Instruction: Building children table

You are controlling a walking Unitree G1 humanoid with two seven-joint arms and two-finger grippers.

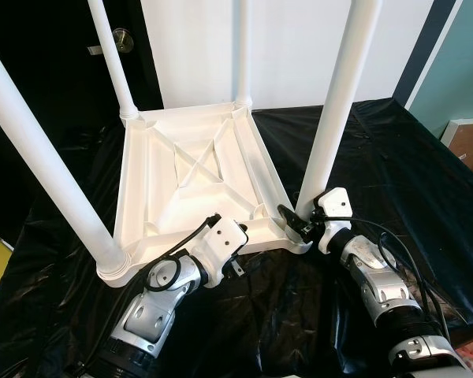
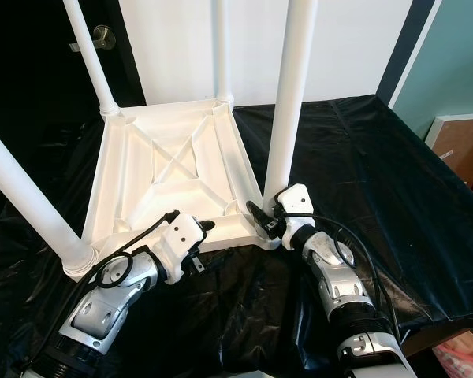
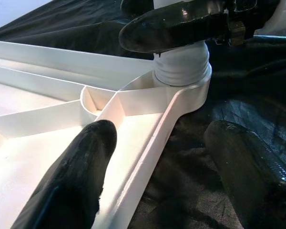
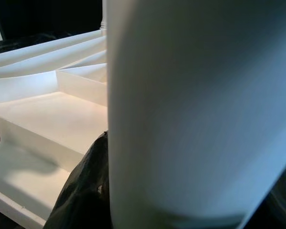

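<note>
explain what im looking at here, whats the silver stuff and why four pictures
The silver stuff is a humanoid robot's two arms. Two pictures come from cameras in its head, two from cameras on its wrists. A white plastic children's table lies upside down on a black plastic sheet, with four round white legs pointing up. The left tool straddles the table's near rim, one finger inside, the other outside. The right tool closes around the base of the near right leg.

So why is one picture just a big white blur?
In the right wrist view the round white plastic table leg sits so close it blurs and looks grey in shadow; in the left wrist view the left hand's black fingers look soft, with glare on the upside-down white plastic tabletop.
</note>
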